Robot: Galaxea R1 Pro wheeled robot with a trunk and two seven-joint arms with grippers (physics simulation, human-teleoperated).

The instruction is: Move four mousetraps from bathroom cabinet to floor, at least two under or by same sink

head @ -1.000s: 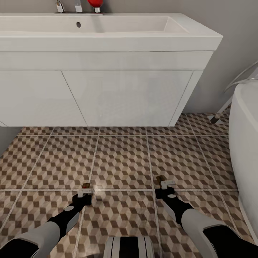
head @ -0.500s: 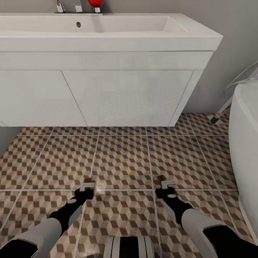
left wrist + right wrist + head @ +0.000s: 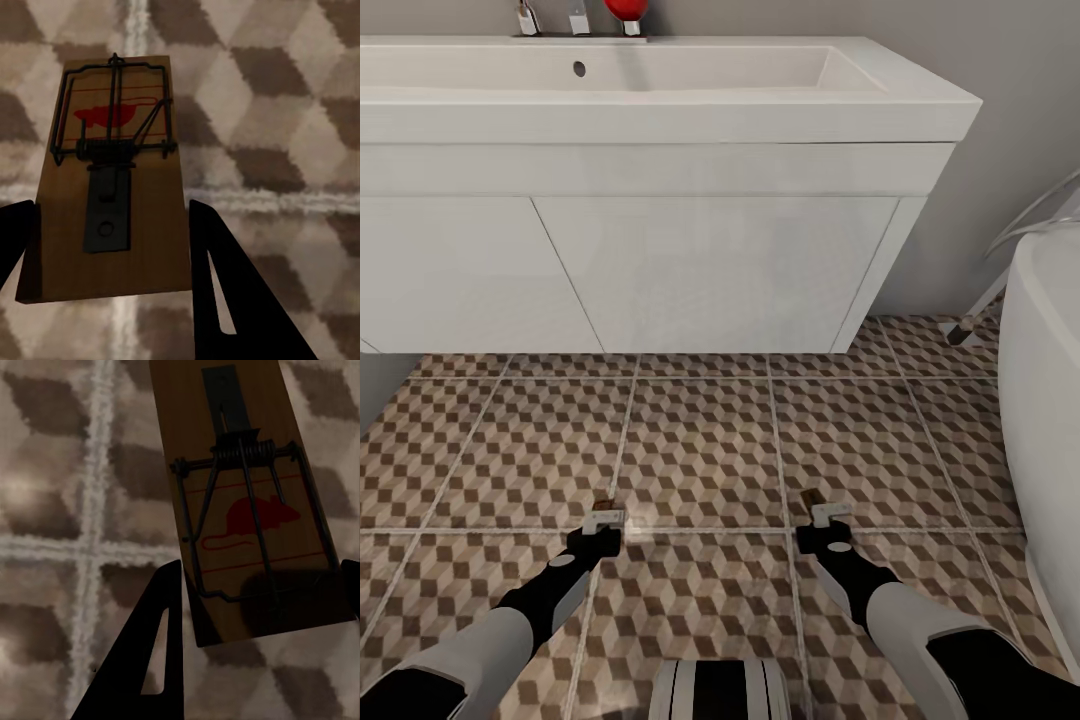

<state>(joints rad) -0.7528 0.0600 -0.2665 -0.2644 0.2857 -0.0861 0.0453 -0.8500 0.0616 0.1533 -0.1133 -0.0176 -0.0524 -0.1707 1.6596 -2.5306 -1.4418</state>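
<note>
I'm parked facing the sink (image 3: 660, 90), a white basin on its two-door vanity (image 3: 640, 270), chrome tap (image 3: 525, 15) at the back with something red (image 3: 625, 8) beside it. The white bathtub (image 3: 1045, 400) edge sits off to my right. Both arms are low over the bathroom floor (image 3: 700, 440), out in front of the vanity, not under it. Left gripper (image 3: 603, 520) has its fingers either side of a mousetrap (image 3: 109, 195): in the left wrist view the board sits between the two dark fingers (image 3: 225, 285), spring and red mouse mark at the far end, and the fingers look closed against its long edges. It's near the tiles, but I can't tell whether the board touches them. Right gripper (image 3: 827, 515) is the same story with a second mousetrap (image 3: 247, 495): in the right wrist view one finger (image 3: 150, 652) is hard against the board's edge, the other only just shows at the frame edge, and the wire bar and red mouse face the camera. It reads as clamped on the board, just above a grout crossing. From the head view the two traps are only small tan slivers at the fingertips, well apart from each other, roughly level in a row parallel to the vanity front.
</note>
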